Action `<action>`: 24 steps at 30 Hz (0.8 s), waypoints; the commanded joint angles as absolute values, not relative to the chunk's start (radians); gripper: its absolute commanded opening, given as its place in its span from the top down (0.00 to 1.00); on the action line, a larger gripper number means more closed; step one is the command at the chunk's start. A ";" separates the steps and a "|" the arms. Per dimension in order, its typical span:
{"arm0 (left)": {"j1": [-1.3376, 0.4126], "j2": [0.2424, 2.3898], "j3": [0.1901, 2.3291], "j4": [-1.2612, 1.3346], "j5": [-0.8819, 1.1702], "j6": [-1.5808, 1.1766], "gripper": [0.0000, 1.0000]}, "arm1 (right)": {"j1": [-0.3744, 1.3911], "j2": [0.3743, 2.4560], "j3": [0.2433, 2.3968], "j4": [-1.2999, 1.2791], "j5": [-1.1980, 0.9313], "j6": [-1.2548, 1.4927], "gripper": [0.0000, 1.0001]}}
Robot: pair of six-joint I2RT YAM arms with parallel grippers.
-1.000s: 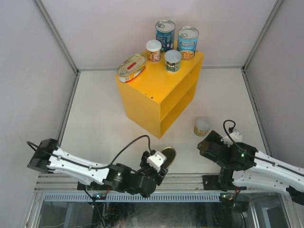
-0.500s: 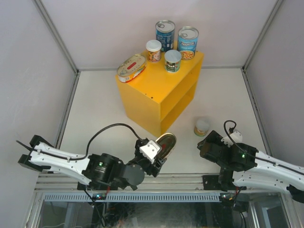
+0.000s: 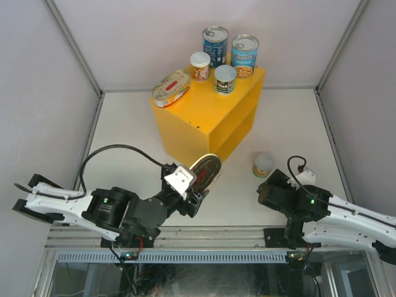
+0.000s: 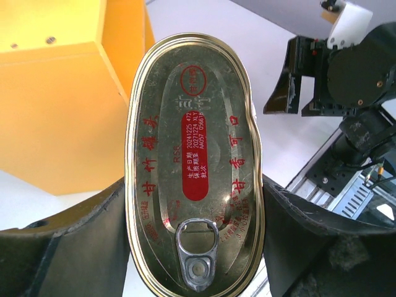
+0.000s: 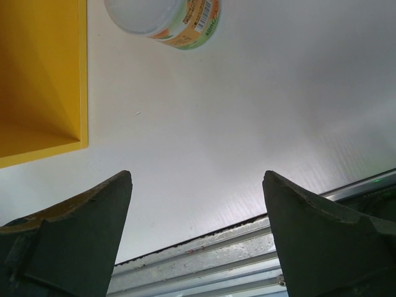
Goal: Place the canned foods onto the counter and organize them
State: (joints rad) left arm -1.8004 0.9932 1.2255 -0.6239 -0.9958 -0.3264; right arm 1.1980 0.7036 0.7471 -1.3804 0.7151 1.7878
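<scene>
Flat oval tin (image 4: 195, 154), gold lid with pull tab and red characters around a red date patch, clamped by its long sides in the left gripper (image 3: 193, 185), just by the yellow counter (image 3: 198, 127) at its near corner, seemingly lifted off the table (image 3: 124, 148), right gripper (image 5: 198, 223) spread and empty, short pale-lidded can (image 3: 263, 165) just ahead of it

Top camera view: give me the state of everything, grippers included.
Held oval tin, off the table.
Left gripper, shut on it.
Right gripper, open.
Yellow cabinet, five cans on top.
Small can on table, upright.
Oval tin on cabinet, flat.
Blue cans, upright on cabinet.
Small cans on cabinet, upright.
</scene>
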 commanded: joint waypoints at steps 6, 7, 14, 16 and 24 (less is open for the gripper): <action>-1.721 0.984 1.446 -0.644 -1.019 -0.244 1.00 | 1.143 0.707 0.802 -1.325 0.737 1.686 0.15; -1.706 0.985 1.461 -0.648 -1.012 -0.238 1.00 | 1.141 0.709 0.805 -1.325 0.738 1.680 0.15; -1.571 1.017 1.565 -0.665 -0.932 -0.191 1.00 | 1.100 0.712 0.830 -1.316 0.740 1.619 0.15; -1.530 1.030 1.595 -0.668 -0.894 -0.180 1.00 | 1.084 0.708 0.832 -1.310 0.741 1.598 0.15; -1.352 1.084 1.668 -0.650 -0.686 -0.145 1.00 | 1.024 0.706 0.832 -1.268 0.742 1.513 0.15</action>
State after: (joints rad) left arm -1.4239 1.0740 1.5860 -0.7208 -0.8219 -0.1871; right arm 1.0496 0.7090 0.7956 -1.3121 0.7177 1.5818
